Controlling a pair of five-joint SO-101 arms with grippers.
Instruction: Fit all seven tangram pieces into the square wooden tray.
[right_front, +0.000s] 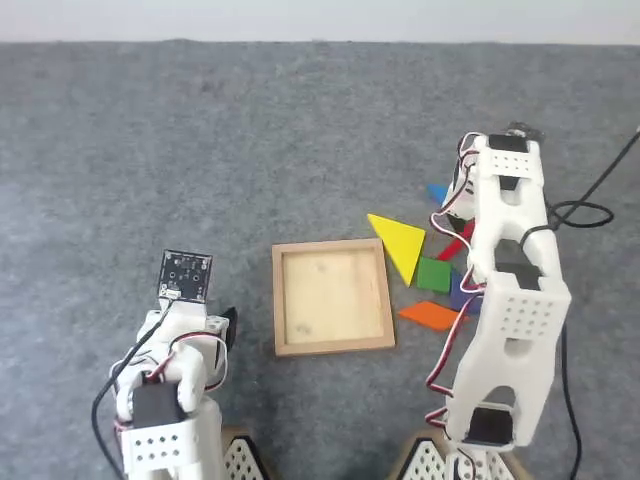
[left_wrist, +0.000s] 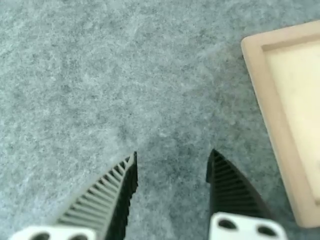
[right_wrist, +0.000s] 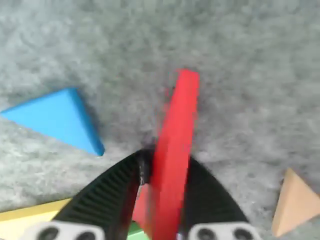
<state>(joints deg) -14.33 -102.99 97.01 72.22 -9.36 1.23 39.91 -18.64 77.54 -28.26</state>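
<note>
The square wooden tray (right_front: 278, 300) lies mid-table with nothing inside; its corner (left_wrist: 260, 75) appears in the left wrist view. Right of it lie a yellow triangle (right_front: 400, 243), a green square (right_front: 434, 274), an orange piece (right_front: 430, 315) and a light blue triangle (right_front: 437, 191). My right gripper (right_wrist: 167, 160) is shut on a red piece (right_wrist: 177, 125), held on edge just above the carpet, with the blue triangle (right_wrist: 57, 117) beside it. The red piece (right_front: 458, 243) peeks out under the right arm. My left gripper (left_wrist: 172, 160) is open over bare carpet, left of the tray.
A tan wooden triangle (right_wrist: 295, 202) lies near the red piece, and a darker blue piece (right_front: 462, 292) is partly hidden under the right arm. Grey carpet covers the table. A black cable (right_front: 590, 205) loops at the far right.
</note>
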